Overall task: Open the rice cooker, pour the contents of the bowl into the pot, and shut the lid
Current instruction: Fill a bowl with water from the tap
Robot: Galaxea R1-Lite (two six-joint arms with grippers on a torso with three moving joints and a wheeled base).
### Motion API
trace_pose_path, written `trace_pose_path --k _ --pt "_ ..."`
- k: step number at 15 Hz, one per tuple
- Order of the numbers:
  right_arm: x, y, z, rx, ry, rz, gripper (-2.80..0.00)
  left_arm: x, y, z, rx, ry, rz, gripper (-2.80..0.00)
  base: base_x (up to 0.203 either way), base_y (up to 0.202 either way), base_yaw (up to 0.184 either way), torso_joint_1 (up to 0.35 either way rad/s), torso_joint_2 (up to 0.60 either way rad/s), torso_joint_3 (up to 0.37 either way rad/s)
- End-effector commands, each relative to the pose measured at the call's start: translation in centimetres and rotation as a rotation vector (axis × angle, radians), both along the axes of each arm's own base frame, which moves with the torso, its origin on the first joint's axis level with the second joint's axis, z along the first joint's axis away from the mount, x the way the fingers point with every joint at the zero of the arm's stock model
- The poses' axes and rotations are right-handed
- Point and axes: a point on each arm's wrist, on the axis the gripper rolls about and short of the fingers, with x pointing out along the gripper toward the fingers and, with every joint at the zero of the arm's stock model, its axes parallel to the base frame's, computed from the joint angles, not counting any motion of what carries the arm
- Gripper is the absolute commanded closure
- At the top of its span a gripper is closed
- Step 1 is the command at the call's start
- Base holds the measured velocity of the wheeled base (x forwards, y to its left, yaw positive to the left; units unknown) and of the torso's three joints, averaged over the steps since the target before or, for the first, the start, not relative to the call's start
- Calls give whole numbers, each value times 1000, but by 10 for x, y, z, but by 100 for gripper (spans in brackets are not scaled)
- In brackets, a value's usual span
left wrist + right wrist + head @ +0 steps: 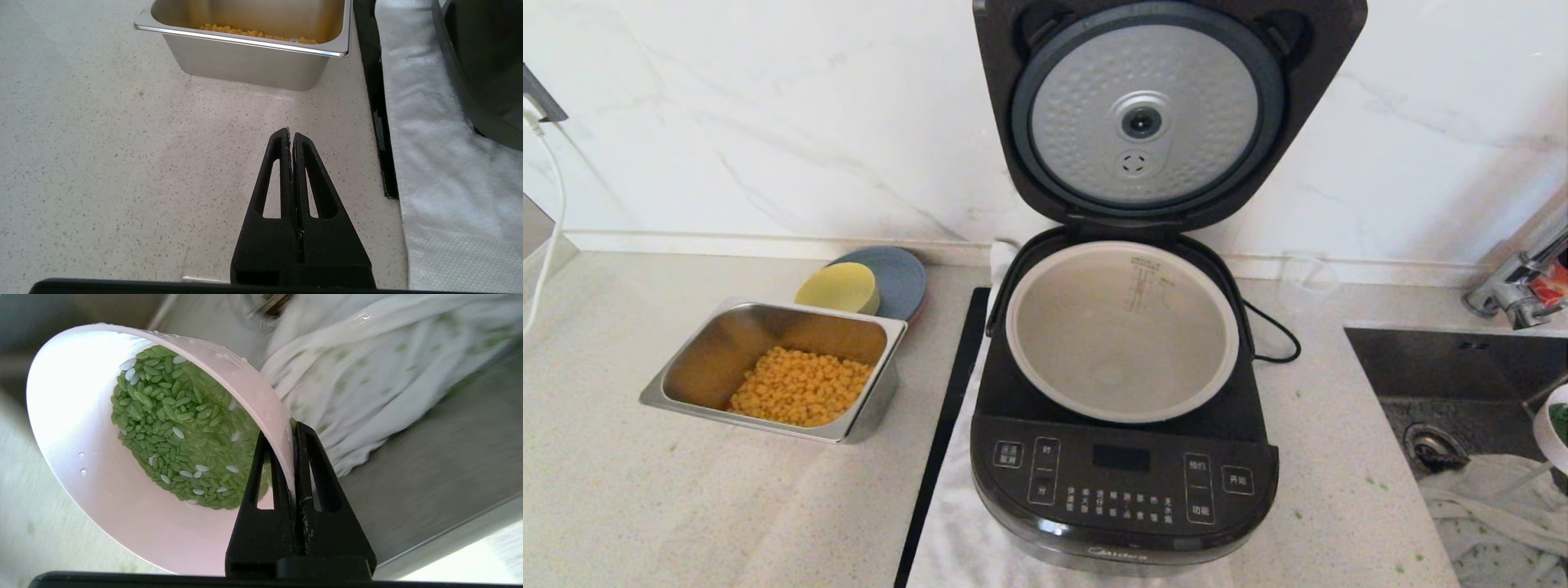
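In front of me a pale speckled surface (645, 490) runs back to a white marble wall (768, 122). On my right a steel sink (1462, 367) sits under a chrome tap (1515, 286).

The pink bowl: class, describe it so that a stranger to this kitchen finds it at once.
Start at the open rice cooker, then look to the sink on its right. There the right pincer is shut on the rim of the bowl. Unlike the yellow bowl by the corn tray, it holds green grains.
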Motion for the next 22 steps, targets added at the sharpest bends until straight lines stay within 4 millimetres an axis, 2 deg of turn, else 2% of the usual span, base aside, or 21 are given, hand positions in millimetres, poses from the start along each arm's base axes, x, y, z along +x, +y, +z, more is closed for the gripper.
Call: trace_pose_path --k 1,5,13,16,22 --pt "-3 -26 -17 28 12 -46 0 1 0 -2 -1 7 0 0 0 0 0 0 0 0" --pt "-1 -52 -25 49 9 -75 0 1 0 -2 1 7 0 0 0 0 0 0 0 0" --pt "8 -81 -35 168 19 -116 0 1 0 -2 0 7 0 0 0 0 0 0 0 0" --pt "11 -86 -39 208 18 -112 0 1 0 -2 0 7 0 0 0 0 0 0 0 0" --pt "11 -85 -33 230 15 -105 0 1 0 -2 0 7 0 0 0 0 0 0 0 0"
